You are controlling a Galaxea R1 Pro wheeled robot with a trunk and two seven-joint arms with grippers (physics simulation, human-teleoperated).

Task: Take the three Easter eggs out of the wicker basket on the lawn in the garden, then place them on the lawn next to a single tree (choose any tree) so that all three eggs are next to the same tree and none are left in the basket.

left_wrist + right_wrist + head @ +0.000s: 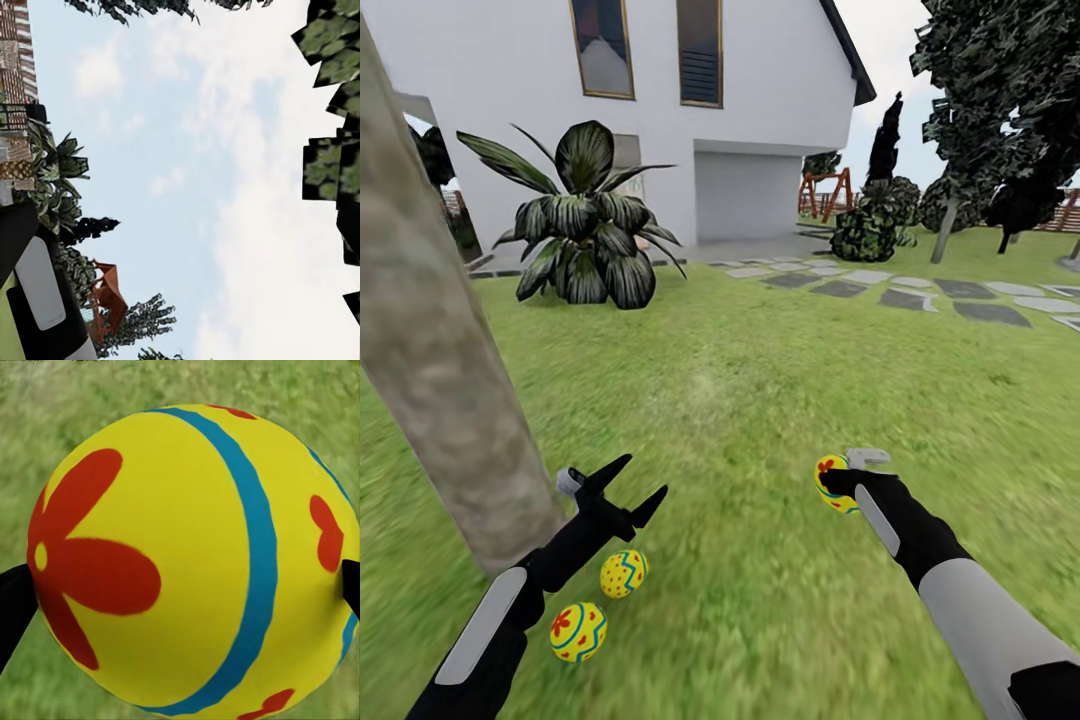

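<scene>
Two Easter eggs lie on the lawn at the foot of the tree: one with red dots and one with a red flower. My left gripper hangs open just above them, its fingers spread and empty. A third yellow egg with red flowers and a blue band is held off the grass by my right gripper, which is shut on it. Close up in the right wrist view, this egg sits between the black fingertips. The wicker basket is out of view.
A broad-leaved palm-like plant stands ahead on the left before the white house. Grey stepping stones cross the grass at the right, with dark trees behind. Open grass lies between my arms.
</scene>
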